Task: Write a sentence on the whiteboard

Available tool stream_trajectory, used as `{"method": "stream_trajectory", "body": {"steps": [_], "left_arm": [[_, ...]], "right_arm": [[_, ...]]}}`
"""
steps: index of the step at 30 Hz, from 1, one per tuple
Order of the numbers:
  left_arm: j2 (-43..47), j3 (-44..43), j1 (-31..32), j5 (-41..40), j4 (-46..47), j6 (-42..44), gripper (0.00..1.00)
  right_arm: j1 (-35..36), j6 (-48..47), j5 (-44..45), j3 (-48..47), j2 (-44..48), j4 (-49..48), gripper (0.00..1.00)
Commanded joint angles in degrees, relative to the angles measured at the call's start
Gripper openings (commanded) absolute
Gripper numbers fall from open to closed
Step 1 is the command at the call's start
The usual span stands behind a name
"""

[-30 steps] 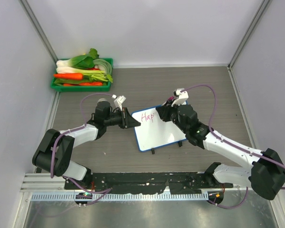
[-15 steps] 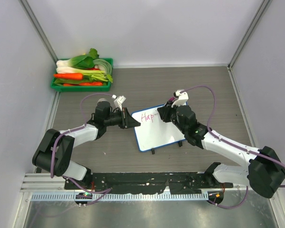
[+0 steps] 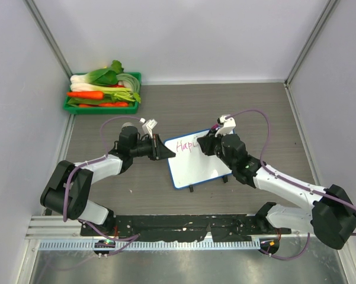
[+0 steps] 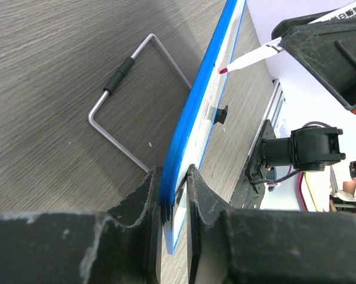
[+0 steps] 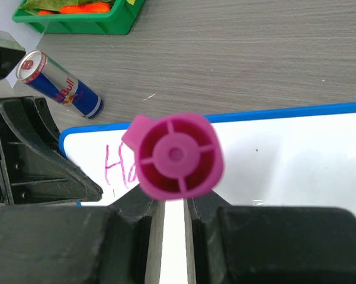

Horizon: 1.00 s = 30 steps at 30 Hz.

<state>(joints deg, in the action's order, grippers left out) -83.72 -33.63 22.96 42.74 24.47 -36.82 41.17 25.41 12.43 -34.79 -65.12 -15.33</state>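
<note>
Marker (image 5: 176,155) rightward — sentence (image 3: 185,145) left-to-right

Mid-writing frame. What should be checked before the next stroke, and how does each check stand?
1. Left gripper clamps the whiteboard edge: ok.
2. Right gripper shut on the marker: ok.
3. Marker tip on the board face: ok, by the left wrist view.
4. Writing legible: ok, "Hap" readable.
5. Bare board right of the writing: ok.
6. Ink left in marker: cannot tell.
</note>
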Motion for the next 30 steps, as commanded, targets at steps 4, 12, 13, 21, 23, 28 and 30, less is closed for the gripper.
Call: {"method": "stream_trajectory", "body": {"steps": [4, 12, 13, 21, 23, 28, 30], "left_arm": [[-0.74, -0.39, -0.02, -5.65, -4.17, 6.58, 0.0], [-0.56, -0.3, -0.02, -5.48, -4.25, 6.5, 0.0], [-0.48, -0.3, -0.02, -5.48, -4.25, 6.5, 0.0], [-0.65, -0.39, 0.07, -5.48, -4.34, 6.67, 0.0], [-0.65, -0.47, -0.02, -5.48, -4.43, 6.58, 0.0], [-0.74, -0.47, -0.02, -5.48, -4.43, 6.58, 0.0], [-0.74, -0.39, -0.02, -5.48, -4.43, 6.58, 0.0]], "right_arm": [[-0.12, -0.62, -0.65, 2.09, 2.72, 3.03, 0.02], [-0.12, 0.34, -1.7, 1.39, 3.69, 2.33, 0.01], [-0.12, 0.34, -2.31, 1.13, 3.77, 2.06, 0.02], [-0.21, 0.69, -0.04, -2.74, 4.13, -0.48, 0.01], [-0.12, 0.52, 1.1, -3.71, 3.43, -0.75, 0.01], [-0.12, 0.25, 1.9, -4.67, 1.05, -1.89, 0.01], [-0.12, 0.26, 2.16, -4.85, 0.09, -2.07, 0.01]]}}
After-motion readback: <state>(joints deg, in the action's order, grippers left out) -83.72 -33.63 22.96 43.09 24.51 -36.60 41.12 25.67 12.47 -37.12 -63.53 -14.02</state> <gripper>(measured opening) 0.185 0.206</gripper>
